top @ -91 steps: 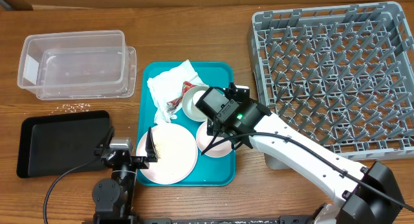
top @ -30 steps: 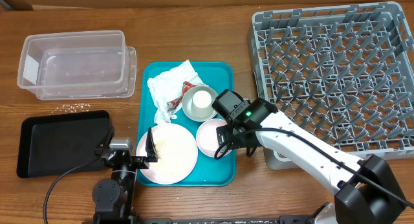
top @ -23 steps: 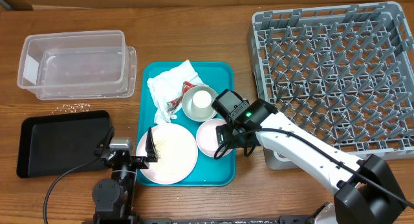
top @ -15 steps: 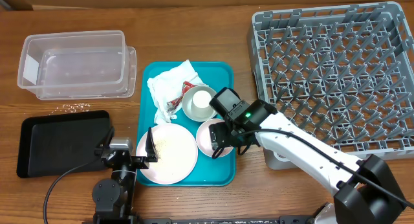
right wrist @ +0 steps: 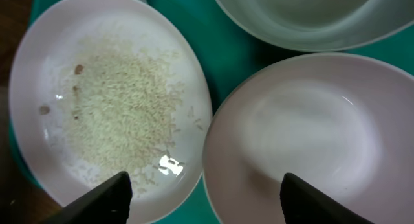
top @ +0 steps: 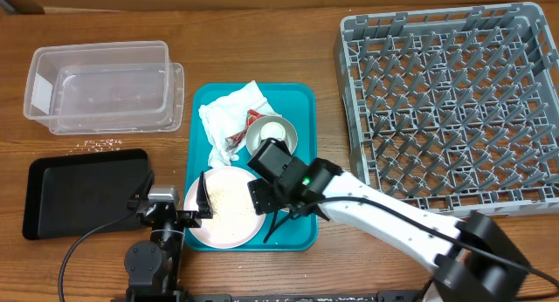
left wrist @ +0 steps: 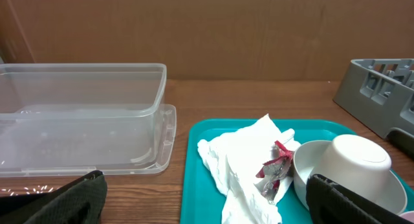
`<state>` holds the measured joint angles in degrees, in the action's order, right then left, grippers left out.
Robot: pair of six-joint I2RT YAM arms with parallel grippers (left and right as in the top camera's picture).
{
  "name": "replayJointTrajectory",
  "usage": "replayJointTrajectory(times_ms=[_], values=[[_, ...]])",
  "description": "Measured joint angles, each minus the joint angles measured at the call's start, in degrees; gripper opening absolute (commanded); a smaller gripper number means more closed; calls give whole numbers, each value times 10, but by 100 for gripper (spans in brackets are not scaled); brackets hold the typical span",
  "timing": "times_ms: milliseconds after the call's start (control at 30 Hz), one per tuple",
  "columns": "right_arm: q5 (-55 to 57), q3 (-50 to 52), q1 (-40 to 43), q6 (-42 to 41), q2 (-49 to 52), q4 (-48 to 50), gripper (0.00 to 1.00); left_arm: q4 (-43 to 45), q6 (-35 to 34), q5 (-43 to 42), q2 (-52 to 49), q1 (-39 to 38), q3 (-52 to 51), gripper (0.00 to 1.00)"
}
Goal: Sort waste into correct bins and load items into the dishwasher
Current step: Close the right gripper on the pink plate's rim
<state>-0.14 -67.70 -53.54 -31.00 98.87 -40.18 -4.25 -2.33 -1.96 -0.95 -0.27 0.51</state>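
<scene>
We're looking at a wood-grain counter (top: 262, 40), a see-through plastic tub (top: 98, 85), a matt black tray (top: 83, 193) and a smooth teal plastic tray (top: 301, 97). Napkins (left wrist: 236, 162) are crinkly paper, the red packet (left wrist: 277, 164) shiny foil. The pink plate (right wrist: 45, 72) is glossy, and the rack (top: 454, 101) dull grey plastic.

1. The right arm (top: 393, 219) reaches in from the lower right, its white link stretched leftward.
2. Its black wrist, green light lit, points down.
3. The right gripper (top: 272, 195) has its jaws spread wide, with both fingers (right wrist: 107, 197) showing only as dark tips at the lower edge of the wrist view.
4. The left arm (top: 153, 258) sits folded at the near edge.
5. The left gripper (top: 175, 202) is held level, facing away from its base, jaws wide apart.
</scene>
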Motion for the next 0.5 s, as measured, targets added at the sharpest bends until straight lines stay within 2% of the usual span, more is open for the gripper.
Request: replayJointTrajectory(times_ms=[233, 433, 500], values=[[9, 0, -8, -4, 44, 16, 63, 0, 0, 0, 0, 0, 0, 100], [16, 0, -14, -4, 44, 18, 40, 0, 0, 0, 0, 0, 0, 100], [18, 0, -14, -8, 44, 16, 38, 0, 0, 0, 0, 0, 0, 100]])
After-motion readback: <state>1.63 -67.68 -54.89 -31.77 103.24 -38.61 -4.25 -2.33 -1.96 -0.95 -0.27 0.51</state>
